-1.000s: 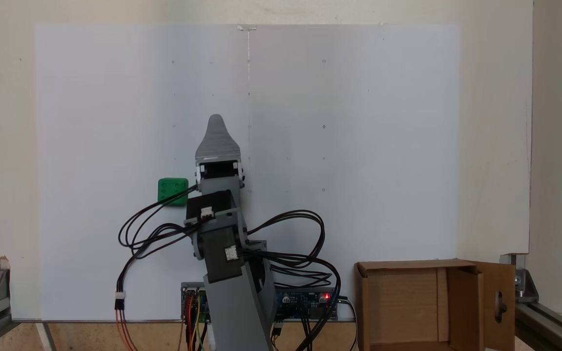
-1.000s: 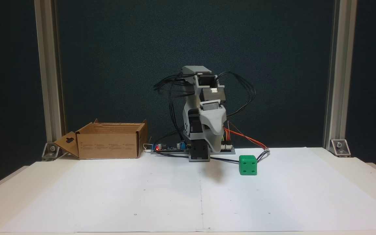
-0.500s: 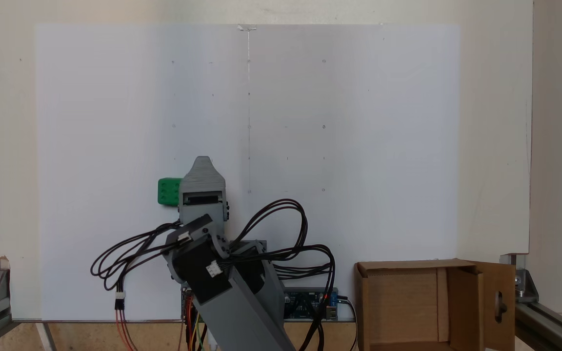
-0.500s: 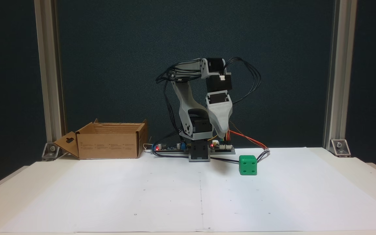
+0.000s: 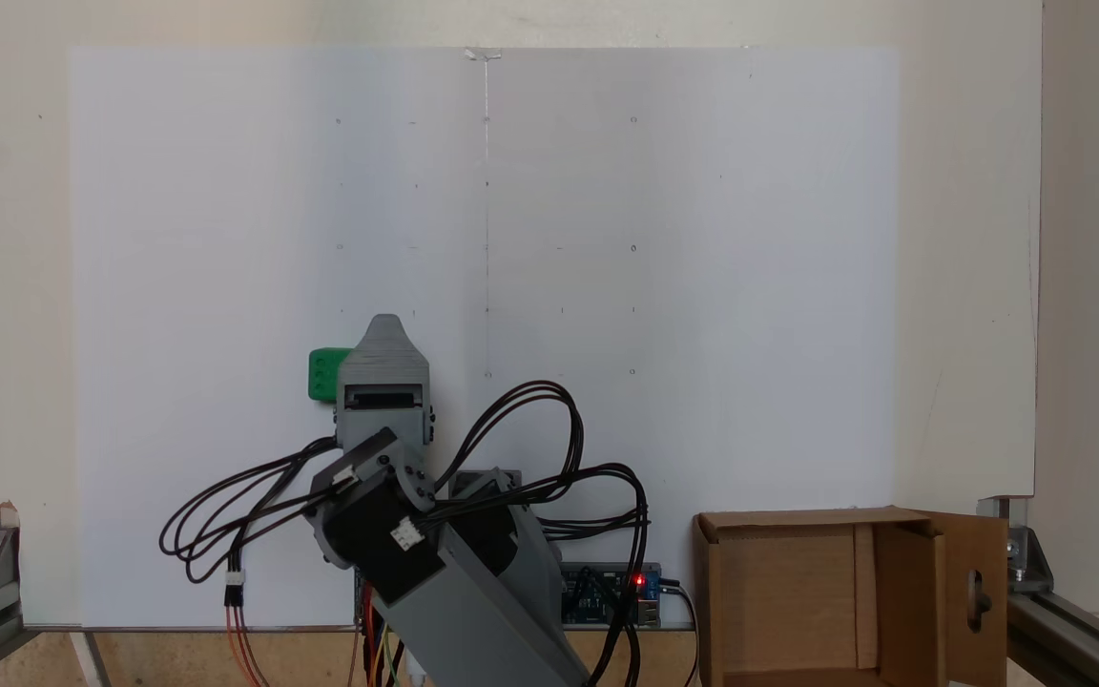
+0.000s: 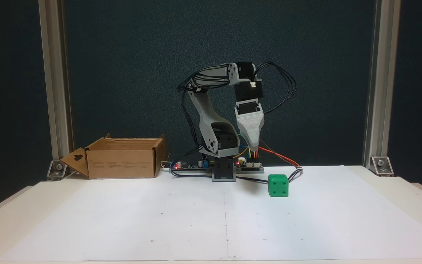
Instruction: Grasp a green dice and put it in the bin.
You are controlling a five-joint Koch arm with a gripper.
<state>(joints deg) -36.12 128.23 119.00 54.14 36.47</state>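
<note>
The green dice [image 6: 278, 185] rests on the white paper in front of the arm's base; from above, the green dice [image 5: 322, 374] is partly covered on its right by the grey gripper [image 5: 385, 329]. In the front-facing fixed view the gripper [image 6: 255, 148] hangs pointing down, well above the paper, up and to the left of the dice, touching nothing. A single grey tip shows, so whether the jaws are apart is unclear. The bin [image 6: 123, 163], a brown cardboard box with open flaps, stands at the left there; the bin [image 5: 798, 520] sits at the lower right from above.
Black cables [image 6: 280, 91] loop around the arm, and one cable [image 6: 255, 179] lies on the paper beside the dice. A circuit board [image 6: 189, 167] with a red light sits at the base. Aluminium posts [image 6: 374, 84] frame the table. The white paper [image 5: 654, 239] spreads wide.
The arm has pulled back and swung toward the dice. The gripper has lifted and now points straight down. The dice and the bin have not moved.
</note>
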